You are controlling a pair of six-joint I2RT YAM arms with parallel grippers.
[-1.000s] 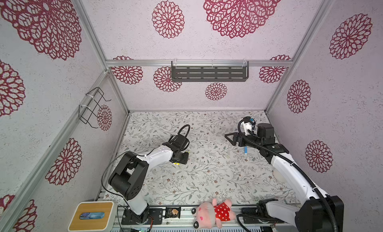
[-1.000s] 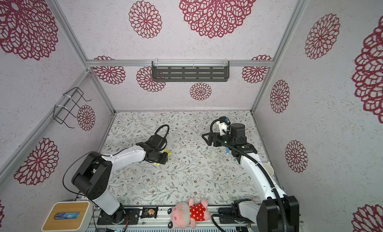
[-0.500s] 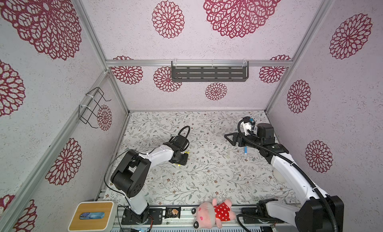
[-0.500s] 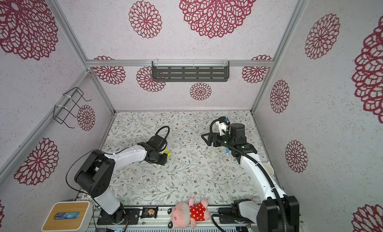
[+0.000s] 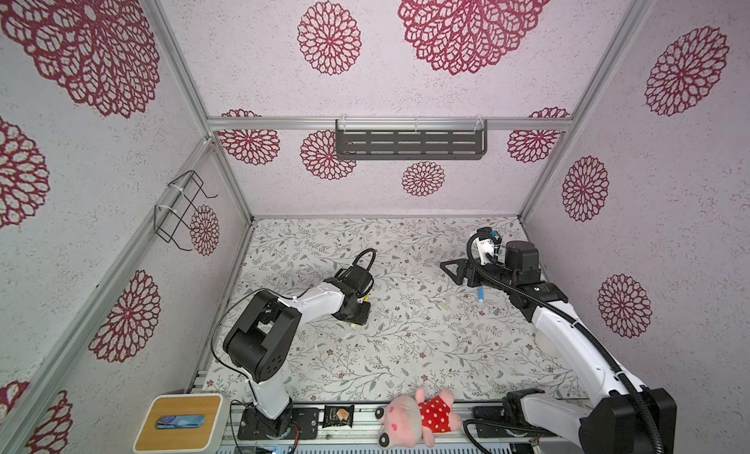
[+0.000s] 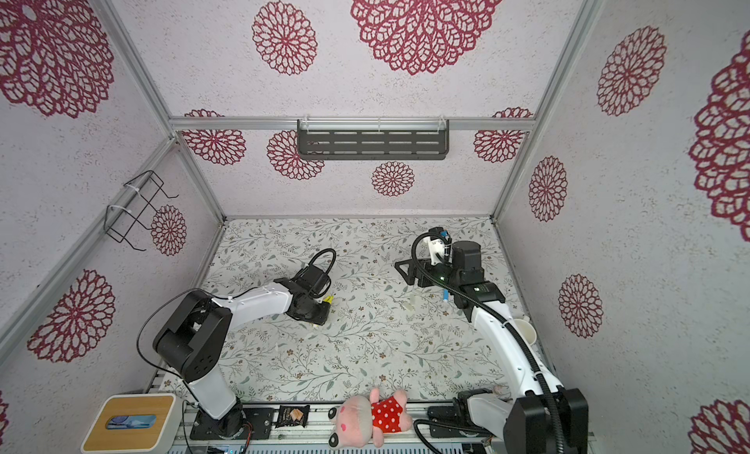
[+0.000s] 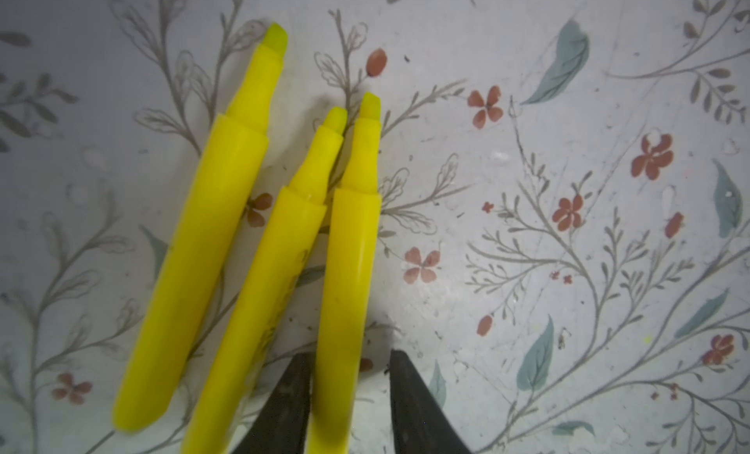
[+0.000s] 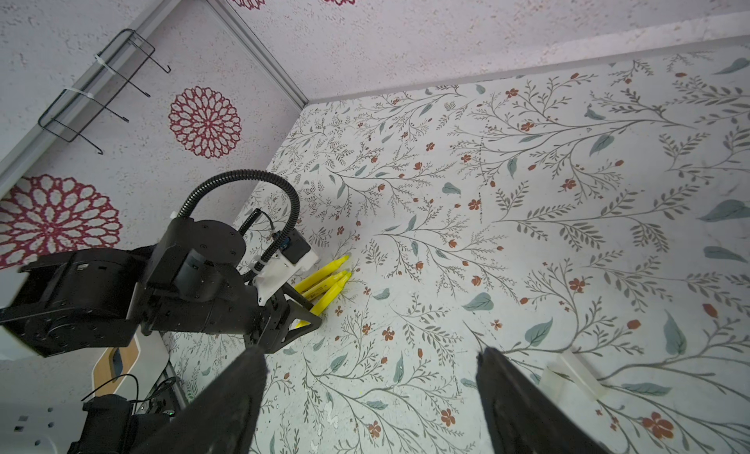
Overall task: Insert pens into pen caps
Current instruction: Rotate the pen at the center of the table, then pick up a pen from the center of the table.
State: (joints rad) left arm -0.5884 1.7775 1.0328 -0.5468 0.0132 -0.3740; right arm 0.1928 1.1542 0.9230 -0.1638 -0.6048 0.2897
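Left wrist: three bright yellow pens (image 7: 276,269), chisel-tipped, uncapped; left pincer (image 7: 348,355) straddles one, unclamped; right pincer (image 8: 371,352) agape.

We find no legible writing anywhere in this scene. Dark print runs along the barrel of the middle yellow pen (image 7: 280,277) lying on the worktop (image 7: 527,147), too blurred to read. The small dark packet (image 5: 339,416) and the blue panel (image 5: 179,421) on the wood-topped box (image 5: 190,405) carry marks too small to make out.
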